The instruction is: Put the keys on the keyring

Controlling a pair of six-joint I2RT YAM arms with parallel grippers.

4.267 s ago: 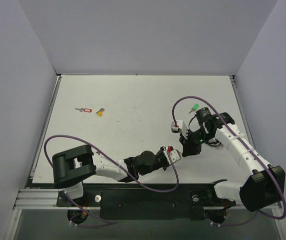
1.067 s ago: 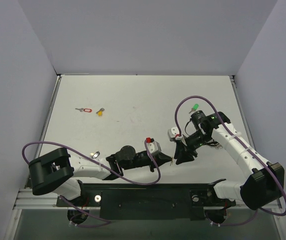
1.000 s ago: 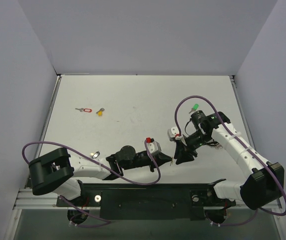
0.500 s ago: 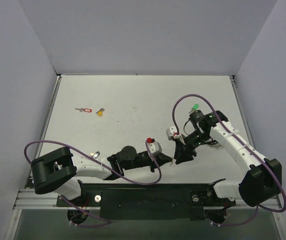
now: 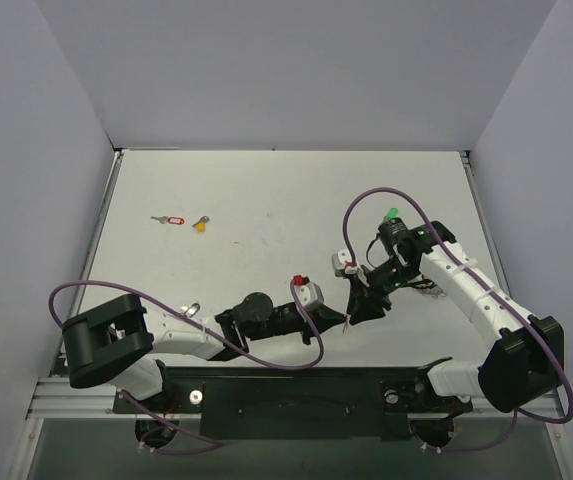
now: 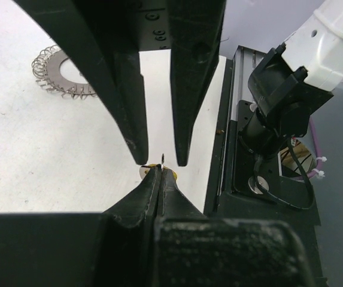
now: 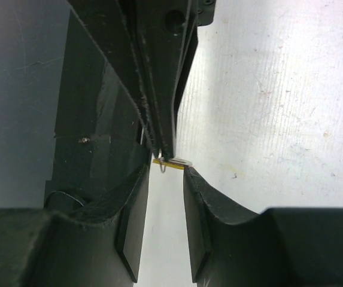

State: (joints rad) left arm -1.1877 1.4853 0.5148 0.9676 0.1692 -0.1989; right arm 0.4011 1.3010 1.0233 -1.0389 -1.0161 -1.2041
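A: Where is the keyring, and how are the fingers set?

B: The keyring (image 6: 52, 72) is seen clearly only in the left wrist view. It lies flat on the table (image 6: 27, 149), well apart from both grippers and touched by nothing. The left gripper (image 6: 159, 174) is pressed together on a small piece (image 7: 172, 161) of thin metal with a yellowish bit. Whether that piece is a key cannot be told. The right gripper (image 7: 165, 173) is held apart, with one finger on each side of the pinched tip and nothing clamped.

A: And the keys?

B: Four are seen from above on the table. A red-tag key (image 5: 171, 219) and a yellow key (image 5: 200, 224) lie just beside each other at the far left. A green key (image 5: 391, 214) lies near the right arm, and another key by the left arm. None is touched.

A: How are these things expected to handle?

B: The keyring is judged light and floppy. If it is lifted at one point, the rest can be expected to sag and swing. It is best pinched across its band at one side, so that the loop hangs open. The keys are judged light, stiff and thin, and their bare metal is likely slippery. The coloured head is the better place for a hold, which leaves the hole end free.

A: What is called for with the small piece?

B: Very little of it shows beyond the left fingertips, so a handover would leave the right fingers little to close on, and a slip is likely.
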